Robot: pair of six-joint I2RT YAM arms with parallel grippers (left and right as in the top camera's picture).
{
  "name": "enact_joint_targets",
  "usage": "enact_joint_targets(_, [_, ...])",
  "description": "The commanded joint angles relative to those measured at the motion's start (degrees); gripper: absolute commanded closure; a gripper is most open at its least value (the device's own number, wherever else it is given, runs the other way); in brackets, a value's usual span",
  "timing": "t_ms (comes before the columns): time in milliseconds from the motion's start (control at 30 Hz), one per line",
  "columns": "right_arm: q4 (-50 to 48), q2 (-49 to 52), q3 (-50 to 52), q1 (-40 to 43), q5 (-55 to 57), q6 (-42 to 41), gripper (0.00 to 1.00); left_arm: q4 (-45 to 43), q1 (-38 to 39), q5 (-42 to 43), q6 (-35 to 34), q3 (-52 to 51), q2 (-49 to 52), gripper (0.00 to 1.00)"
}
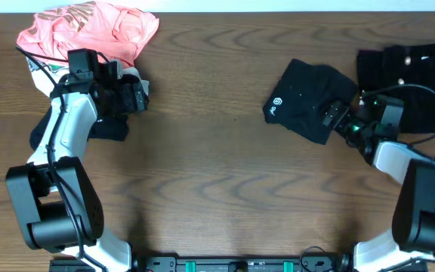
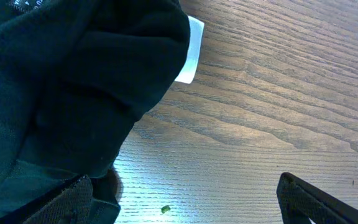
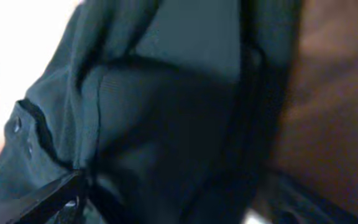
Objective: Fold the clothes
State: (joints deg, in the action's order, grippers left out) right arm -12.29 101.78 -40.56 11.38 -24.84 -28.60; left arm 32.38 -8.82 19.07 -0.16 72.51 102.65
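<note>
the black t-shirt [image 1: 304, 102] lies folded on the right of the desk [image 1: 217, 174], logo up. the right tool [image 1: 338, 117] straddles its edge, jaws wide, probably to pinch and spread it. the left tool [image 1: 134, 97] hangs released by the coral-pink garment [image 1: 89, 30].

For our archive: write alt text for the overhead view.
A black T-shirt with a white logo lies right of centre on a wooden table, the right gripper at its edge. A pink garment sits top left by the left gripper; more black clothes far right.
</note>
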Motion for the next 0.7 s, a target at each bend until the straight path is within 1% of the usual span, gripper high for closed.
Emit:
enact_joint_targets(0, [0.04, 9.05, 3.58, -0.96, -0.81, -4.13, 0.13, 0.11, -0.11, -0.52, 0.39, -0.07, 0.26, 0.05])
enact_joint_targets(67, [-3.78, 12.07, 3.43, -1.70, -1.70, -5.68, 0.16, 0.11, -0.11, -0.52, 0.39, -0.07, 0.26, 0.05])
enact_joint_targets(167, [-7.06, 14.60, 3.32, -2.75, -1.77, -7.08, 0.20, 0.11, -0.11, -0.52, 0.39, -0.07, 0.26, 0.05])
enact_joint_targets(267, [-8.33, 15.26, 2.99, -3.54, -1.70, -7.17, 0.24, 0.11, -0.11, -0.52, 0.39, -0.07, 0.26, 0.05])
enact_joint_targets(367, [-8.33, 15.26, 2.19, -3.74, -1.57, -7.13, 0.32, 0.11, -0.11, -0.52, 0.39, -0.07, 0.26, 0.05])
enact_joint_targets(400, [-8.31, 15.26, 1.88, -3.74, -1.60, -7.13, 0.36, 0.11, -0.11, -0.52, 0.39, -0.07, 0.26, 0.05])
enact_joint_targets(667, [-6.97, 15.23, -1.92, -3.76, -4.76, -3.30, 0.77, 0.33, -0.11, -0.50, 0.37, -0.07, 0.26, 0.05])
